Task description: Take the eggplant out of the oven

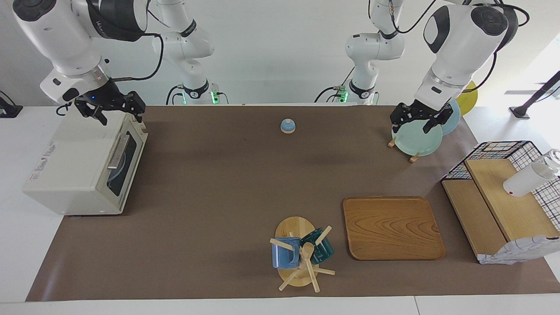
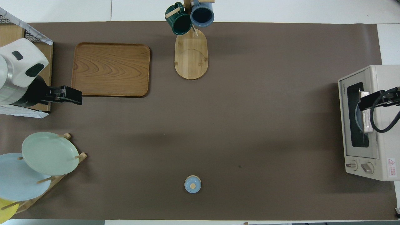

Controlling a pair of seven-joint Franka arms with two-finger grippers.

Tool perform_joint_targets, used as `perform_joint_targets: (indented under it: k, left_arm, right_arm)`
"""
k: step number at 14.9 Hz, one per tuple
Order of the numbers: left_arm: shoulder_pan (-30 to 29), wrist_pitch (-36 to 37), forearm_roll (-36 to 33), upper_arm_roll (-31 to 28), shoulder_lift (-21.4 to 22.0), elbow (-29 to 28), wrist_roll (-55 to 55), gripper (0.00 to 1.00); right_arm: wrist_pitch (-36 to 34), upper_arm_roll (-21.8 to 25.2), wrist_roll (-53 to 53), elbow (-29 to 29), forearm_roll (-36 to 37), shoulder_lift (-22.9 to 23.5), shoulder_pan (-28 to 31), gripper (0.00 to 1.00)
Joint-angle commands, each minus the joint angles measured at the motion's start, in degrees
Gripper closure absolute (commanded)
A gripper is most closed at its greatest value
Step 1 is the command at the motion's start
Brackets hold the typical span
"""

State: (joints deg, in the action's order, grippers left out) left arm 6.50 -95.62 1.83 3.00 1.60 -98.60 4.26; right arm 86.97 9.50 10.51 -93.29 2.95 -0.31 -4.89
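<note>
Oven [image 1: 83,168] at right arm's end; tray [image 1: 392,227] beside mug rack [image 1: 299,256].

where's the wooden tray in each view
Facing view: the tray lies low, right of centre, beside the mug rack.
Overhead view: the tray lies high, left of centre.
Shared landmark: the mug rack sits beside it, toward the right arm's end, in both.
</note>
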Motion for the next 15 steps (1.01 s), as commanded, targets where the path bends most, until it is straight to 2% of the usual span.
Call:
perform_joint_targets:
  k: [1, 8, 10, 11, 12, 13, 15]
  left_arm:
    - [0.0, 0.3, -0.6, -0.1, 1.0, -0.5, 0.0, 0.00]
    - [0.0, 0.3, -0.6, -0.1, 1.0, -0.5, 0.0, 0.00]
    - [0.0, 0.3, -0.6, -0.1, 1.0, -0.5, -0.1, 0.00]
    - [0.0, 0.3, -0.6, -0.1, 1.0, -0.5, 0.0, 0.00]
    - [0.0, 0.3, -0.6, -0.1, 1.0, -0.5, 0.0, 0.00]
    - [0.0, 0.3, -0.6, -0.1, 1.0, -0.5, 0.0, 0.00]
    - [0.0, 0.3, -0.6, -0.1, 1.0, -0.5, 0.0, 0.00]
  right_arm:
    - [0.7, 0.2, -0.9, 0.0, -1.6, -0.4, 0.0, 0.00]
    - [0.6, 0.1, -1.7, -0.4, -1.5, -0.7, 0.0, 0.00]
    - [0.5, 0.1, 1.2, -1.2, -1.7, -1.1, 0.4, 0.00]
    - [0.7, 0.2, 4.2, -1.6, -1.7, -1.3, 0.3, 0.28]
    - [1.3, 0.2, 5.5, -1.9, -1.6, -1.4, 0.2, 0.71]
    - [3.6, 0.2, 6.0, -4.4, -1.6, -2.2, 0.2, 1.00]
    - [11.6, 0.3, 8.8, -11.4, -1.7, -4.7, 1.3, 1.00]
